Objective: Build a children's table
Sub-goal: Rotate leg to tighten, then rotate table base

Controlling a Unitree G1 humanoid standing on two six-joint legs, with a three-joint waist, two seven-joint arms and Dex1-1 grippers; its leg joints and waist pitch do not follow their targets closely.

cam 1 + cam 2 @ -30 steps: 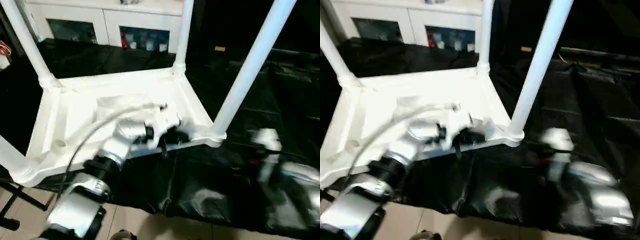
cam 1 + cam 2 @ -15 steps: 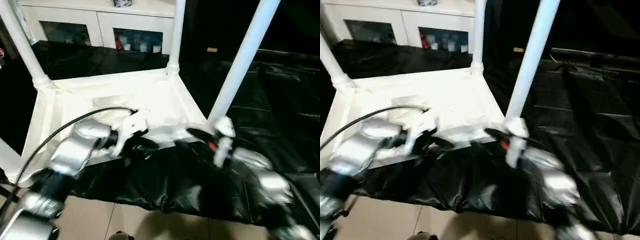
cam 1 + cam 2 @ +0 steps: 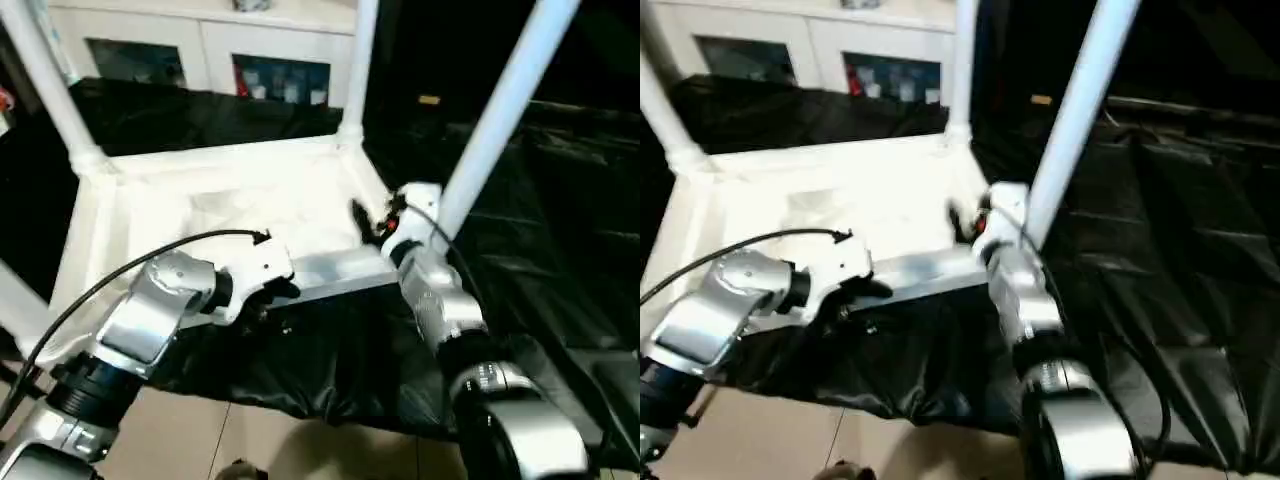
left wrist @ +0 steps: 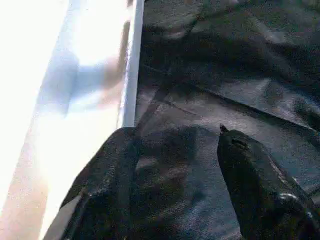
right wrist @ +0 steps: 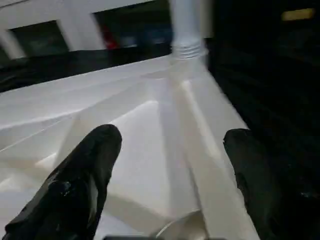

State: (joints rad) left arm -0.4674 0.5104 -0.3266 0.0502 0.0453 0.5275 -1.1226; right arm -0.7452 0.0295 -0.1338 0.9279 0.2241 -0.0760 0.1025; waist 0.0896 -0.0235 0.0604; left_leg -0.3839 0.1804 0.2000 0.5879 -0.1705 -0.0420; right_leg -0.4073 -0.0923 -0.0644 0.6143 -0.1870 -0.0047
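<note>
The children's table [image 3: 150, 215] lies upside down on black cloth, ribbed underside up, with white legs standing in its corners: far left [image 3: 60, 95], far right [image 3: 356, 70], near right [image 3: 500, 110], near left. My left gripper [image 3: 272, 292] sits at the table's near rim; in the left wrist view its fingers [image 4: 107, 172] stand open with only cloth between them, the rim [image 4: 131, 75] just beside one finger. My right gripper [image 3: 368, 222] hovers over the near right corner beside that leg, open [image 5: 170, 150] above the underside, holding nothing.
A white cabinet [image 3: 200, 45] with glass doors stands behind the table. Black cloth [image 3: 570, 280] spreads to the right and hangs over the near edge above tan floor [image 3: 230, 440]. A black cable [image 3: 130, 270] loops from my left forearm.
My right arm has swung in from the right to the table's near right corner. My left gripper has slid left along the near rim and opened. The camera has barely shifted.
</note>
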